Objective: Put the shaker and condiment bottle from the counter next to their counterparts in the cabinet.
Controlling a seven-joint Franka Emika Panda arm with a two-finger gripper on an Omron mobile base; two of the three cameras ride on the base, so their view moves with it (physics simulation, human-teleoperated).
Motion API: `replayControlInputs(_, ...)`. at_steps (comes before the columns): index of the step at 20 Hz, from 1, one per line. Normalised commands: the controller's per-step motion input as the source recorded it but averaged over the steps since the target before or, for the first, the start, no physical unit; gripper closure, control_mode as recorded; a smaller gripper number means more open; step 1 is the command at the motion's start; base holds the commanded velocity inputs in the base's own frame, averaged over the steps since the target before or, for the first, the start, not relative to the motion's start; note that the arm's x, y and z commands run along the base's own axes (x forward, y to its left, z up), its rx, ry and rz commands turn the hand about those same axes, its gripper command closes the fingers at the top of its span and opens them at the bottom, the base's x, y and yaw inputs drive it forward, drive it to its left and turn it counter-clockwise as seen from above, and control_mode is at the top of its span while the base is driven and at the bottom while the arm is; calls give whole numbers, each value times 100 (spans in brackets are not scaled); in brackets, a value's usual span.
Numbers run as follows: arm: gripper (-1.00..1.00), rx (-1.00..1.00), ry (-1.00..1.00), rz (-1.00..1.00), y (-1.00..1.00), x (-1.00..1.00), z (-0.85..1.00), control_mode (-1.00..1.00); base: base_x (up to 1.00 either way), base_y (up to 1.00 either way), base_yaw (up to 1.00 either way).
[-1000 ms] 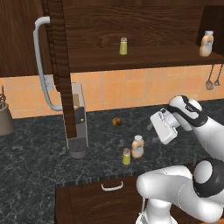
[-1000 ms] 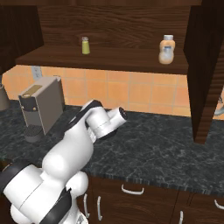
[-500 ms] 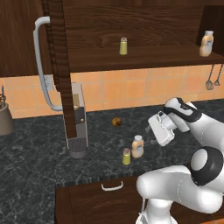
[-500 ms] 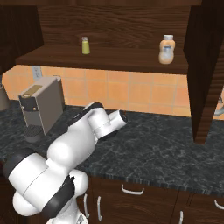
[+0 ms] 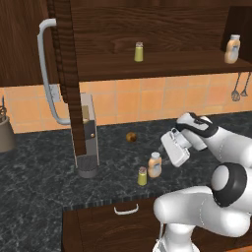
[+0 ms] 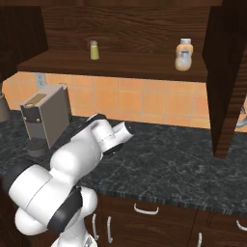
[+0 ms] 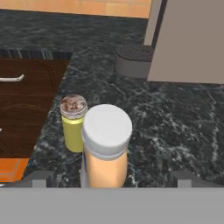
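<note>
tan-orange condiment bottle point(image 7: 106, 148) stands on the black counter point(image 7: 175, 118), a small gap from the yellow-green shaker point(image 7: 73, 124) just beside it. the gripper point(image 7: 109, 178) sits close to the bottle, fingers wide apart, holding nothing.

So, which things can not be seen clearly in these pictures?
- Condiment bottle base: hand view, cut off by the bottom band.
- Shaker right side: hand view, hidden behind the bottle.
- Gripper fingertips: left base view, hidden behind the hand's white body.
- Counter left part: right base view, hidden behind the arm.
</note>
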Motion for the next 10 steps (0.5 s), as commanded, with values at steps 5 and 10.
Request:
replayControlInputs(5, -100, -2, 0, 0, 16, 0, -18, -100, 0, 0, 0)
replayControlInputs(10, -100, 0, 0, 0, 13, 0, -21, -100, 0, 0, 0)
